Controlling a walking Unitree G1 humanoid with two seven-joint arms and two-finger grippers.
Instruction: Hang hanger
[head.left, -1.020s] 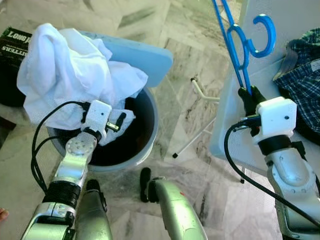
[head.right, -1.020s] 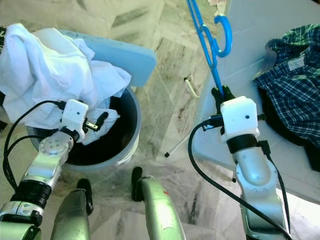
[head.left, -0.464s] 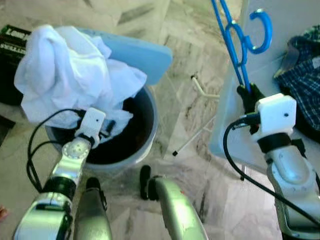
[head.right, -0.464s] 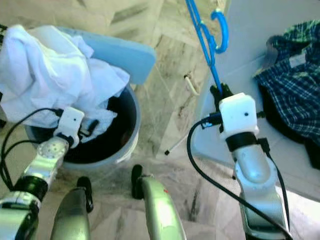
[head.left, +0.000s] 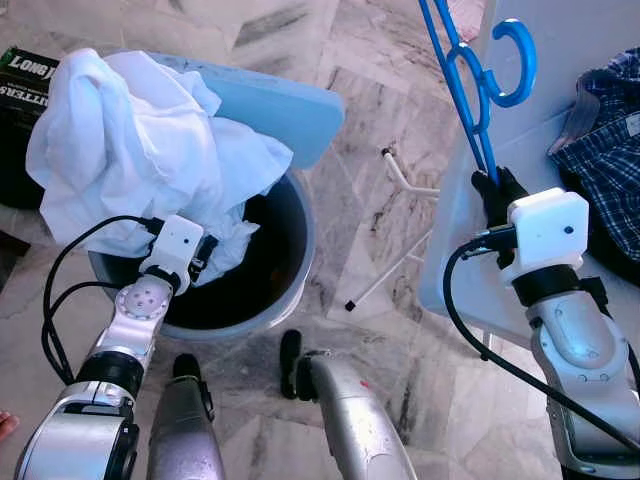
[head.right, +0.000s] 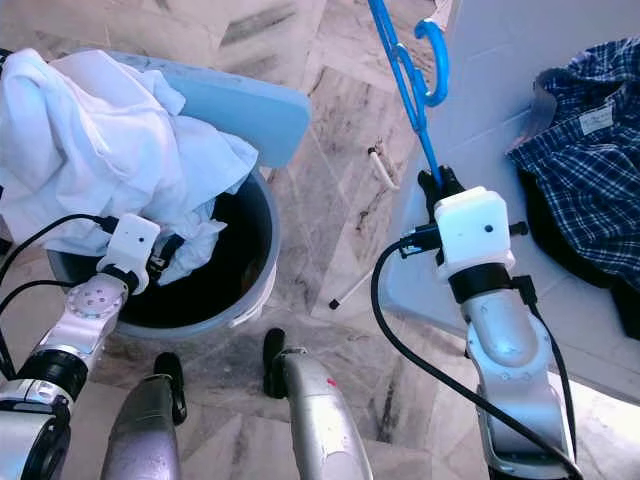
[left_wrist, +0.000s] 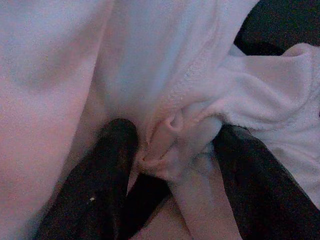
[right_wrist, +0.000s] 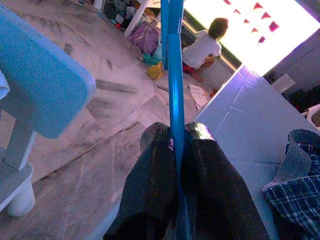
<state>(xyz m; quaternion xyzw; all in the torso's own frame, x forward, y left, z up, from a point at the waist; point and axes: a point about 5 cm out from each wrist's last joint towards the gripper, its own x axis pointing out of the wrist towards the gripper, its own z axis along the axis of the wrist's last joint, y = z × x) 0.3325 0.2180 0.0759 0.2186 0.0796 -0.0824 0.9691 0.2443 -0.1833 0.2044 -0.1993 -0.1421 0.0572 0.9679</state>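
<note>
The blue hanger (head.left: 478, 90) stands upright at the near edge of the white table (head.left: 520, 150), its hook curling over the tabletop. The right gripper (head.left: 497, 187) is clenched on the hanger's lower bar, its 2 black fingers (right_wrist: 150, 185) pressed against either side of the blue rod. On the table, further along from the hanger, lies a blue plaid shirt (head.left: 610, 150). Off the table's edge, on the marble floor (head.left: 370, 220), sits a grey bucket (head.left: 285, 285) with a white cloth (head.left: 140, 140) heaped over its rim. The left gripper (left_wrist: 170, 165) is at the bucket, its fingers spread with a fold of the white cloth between them.
</note>
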